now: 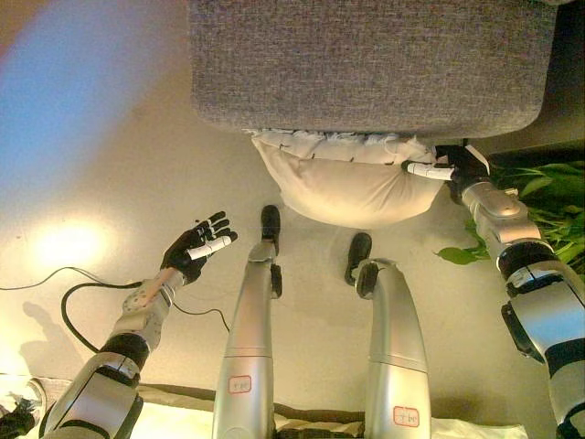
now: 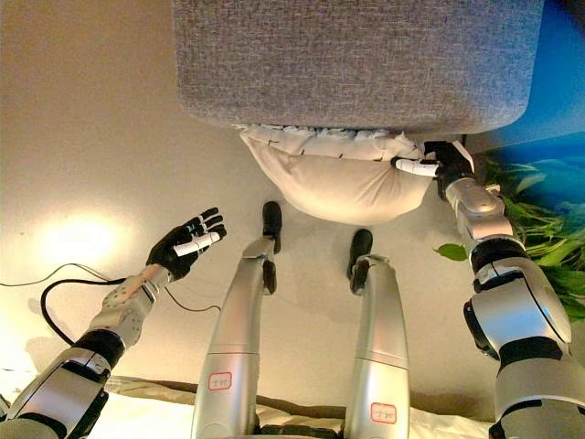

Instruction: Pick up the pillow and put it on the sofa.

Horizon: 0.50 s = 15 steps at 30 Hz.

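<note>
The grey sofa [image 1: 366, 64] filled twelve o'clock. The cream pillow [image 1: 343, 187] sagged against its front edge, not yet on the seat. The right hand [image 1: 457, 169] pinched only the pillow's three-o'clock corner; that thin hold might slip and drop it to the floor [image 1: 110, 183]. At eight o'clock, the left hand [image 1: 196, 247] hung with fingers spread, holding nothing.

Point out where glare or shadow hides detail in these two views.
Left eye view: a bright glare patch washes out the floor beside the open left hand. Right eye view: the pillow is shaded under the sofa edge; the right hand reads dark.
</note>
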Available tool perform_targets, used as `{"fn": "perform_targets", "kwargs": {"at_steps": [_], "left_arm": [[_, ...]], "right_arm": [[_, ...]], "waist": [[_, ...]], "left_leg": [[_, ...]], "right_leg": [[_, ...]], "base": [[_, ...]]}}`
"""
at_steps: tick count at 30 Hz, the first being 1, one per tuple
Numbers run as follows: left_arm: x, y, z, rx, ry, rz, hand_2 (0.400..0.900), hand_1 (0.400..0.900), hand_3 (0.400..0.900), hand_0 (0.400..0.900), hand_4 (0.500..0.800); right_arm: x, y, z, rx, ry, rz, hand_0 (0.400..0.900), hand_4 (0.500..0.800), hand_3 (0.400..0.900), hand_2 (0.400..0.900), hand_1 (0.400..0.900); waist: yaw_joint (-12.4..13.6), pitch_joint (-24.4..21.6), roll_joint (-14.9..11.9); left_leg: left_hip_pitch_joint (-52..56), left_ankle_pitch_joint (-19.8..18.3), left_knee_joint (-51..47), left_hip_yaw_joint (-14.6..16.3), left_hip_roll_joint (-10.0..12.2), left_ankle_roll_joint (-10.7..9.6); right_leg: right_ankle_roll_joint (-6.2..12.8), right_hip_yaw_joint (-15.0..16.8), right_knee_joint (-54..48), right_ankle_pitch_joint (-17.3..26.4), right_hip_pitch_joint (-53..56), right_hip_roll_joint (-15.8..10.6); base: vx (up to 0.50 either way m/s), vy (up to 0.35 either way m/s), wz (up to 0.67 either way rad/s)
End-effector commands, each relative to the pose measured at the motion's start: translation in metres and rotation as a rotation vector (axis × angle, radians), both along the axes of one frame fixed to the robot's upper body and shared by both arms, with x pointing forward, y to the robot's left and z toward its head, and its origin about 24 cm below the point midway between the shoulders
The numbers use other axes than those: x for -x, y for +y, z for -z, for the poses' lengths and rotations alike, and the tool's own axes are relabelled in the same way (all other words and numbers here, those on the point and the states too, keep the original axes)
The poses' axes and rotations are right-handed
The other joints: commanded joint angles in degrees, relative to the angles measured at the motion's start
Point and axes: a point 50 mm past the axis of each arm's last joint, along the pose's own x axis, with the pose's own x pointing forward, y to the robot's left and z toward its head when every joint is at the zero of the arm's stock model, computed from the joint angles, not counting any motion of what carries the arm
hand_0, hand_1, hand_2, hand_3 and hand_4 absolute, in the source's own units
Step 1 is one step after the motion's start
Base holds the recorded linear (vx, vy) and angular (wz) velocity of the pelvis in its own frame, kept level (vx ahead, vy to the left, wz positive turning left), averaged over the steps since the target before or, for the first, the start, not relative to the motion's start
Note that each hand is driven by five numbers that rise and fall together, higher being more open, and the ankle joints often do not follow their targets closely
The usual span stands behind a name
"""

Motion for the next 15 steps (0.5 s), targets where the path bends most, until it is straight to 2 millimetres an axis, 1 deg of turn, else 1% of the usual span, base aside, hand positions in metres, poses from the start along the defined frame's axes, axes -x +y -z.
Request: {"fn": "perform_targets", "kwargs": {"at_steps": [1, 3, 4, 8, 10, 13, 15], "left_arm": [[0.006, 0.005, 0.001, 0.031, -0.03, -0.029, 0.9, 0.9, 0.9, 0.9, 0.8], [0.007, 0.007, 0.003, 0.021, -0.011, -0.029, 0.9, 0.9, 0.9, 0.9, 0.8], [0.008, 0.009, 0.003, 0.013, -0.003, -0.03, 0.9, 0.9, 0.9, 0.9, 0.8], [0.014, 0.014, 0.015, -0.017, 0.072, -0.027, 0.9, 0.9, 0.9, 0.9, 0.8], [0.019, 0.017, 0.023, -0.035, 0.124, -0.028, 0.9, 0.9, 0.9, 0.9, 0.8], [0.028, 0.022, 0.034, -0.049, 0.194, -0.035, 0.9, 0.9, 0.9, 0.9, 0.8], [0.04, 0.027, 0.047, -0.055, 0.273, -0.037, 0.9, 0.9, 0.9, 0.9, 0.8]], "right_arm": [[0.003, -0.015, -0.032, 0.015, -0.122, 0.006, 0.4, 0.5, 0.4, 0.4, 0.4], [0.005, -0.016, -0.023, 0.013, -0.098, 0.01, 0.4, 0.5, 0.4, 0.4, 0.4], [0.006, -0.016, -0.019, 0.012, -0.09, 0.011, 0.4, 0.5, 0.4, 0.4, 0.4], [0.01, -0.017, 0.002, 0.014, -0.028, 0.009, 0.4, 0.5, 0.4, 0.4, 0.4], [0.014, -0.018, 0.013, 0.032, 0.014, 0.01, 0.4, 0.5, 0.4, 0.4, 0.4], [0.017, -0.019, 0.022, 0.07, 0.06, -0.001, 0.4, 0.5, 0.4, 0.4, 0.4], [0.021, -0.019, 0.032, 0.106, 0.109, -0.023, 0.4, 0.5, 0.4, 0.4, 0.4]], "waist": [[-1.72, 0.07, 3.94], [-1.84, 0.07, 3.38], [-1.78, 0.07, 3.15], [-2.24, 0.07, 1.99], [-2.47, 0.07, 1.27], [-2.75, -0.11, 0.35], [-2.89, -2.48, -0.44]], "left_leg": [[7.47, -12.71, 3.36, 5.64, -1.71, 4.44], [9.59, -12.59, 2.4, 5.56, -1.6, 4.41], [10.54, -9.94, 0.1, 5.9, -1.21, 4.72], [17.67, -9.09, -3.74, 5.93, -1.02, 4.56], [22.09, -8.63, -6.03, 5.93, -1.13, 4.57], [27.8, -7.95, -9.3, 6.22, -1.38, 4.54], [31.68, -7.36, -12.38, 6.62, -1.32, 4.48]], "right_leg": [[1.07, -0.25, -6.9, 0.15, 8.39, 4.62], [1.33, -0.43, -8.5, 0.71, 10.57, 4.58], [1.0, -1.06, -11.14, 3.43, 11.47, 4.78], [1.61, -1.36, -16.37, 5.08, 18.4, 4.6], [1.85, -1.66, -19.63, 6.1, 22.85, 4.37], [2.25, -1.88, -24.59, 7.5, 29.03, 4.3], [2.79, -1.82, -28.81, 8.6, 32.99, 4.18]], "base": [[-0.01, 0.004, -0.08], [-0.05, 0.003, -0.1], [-0.09, 0.009, -0.12], [-0.01, 0.03, -0.09], [0.03, 0.053, -0.09], [0.03, 0.073, -0.1], [0.09, 0.1, -0.12]]}}
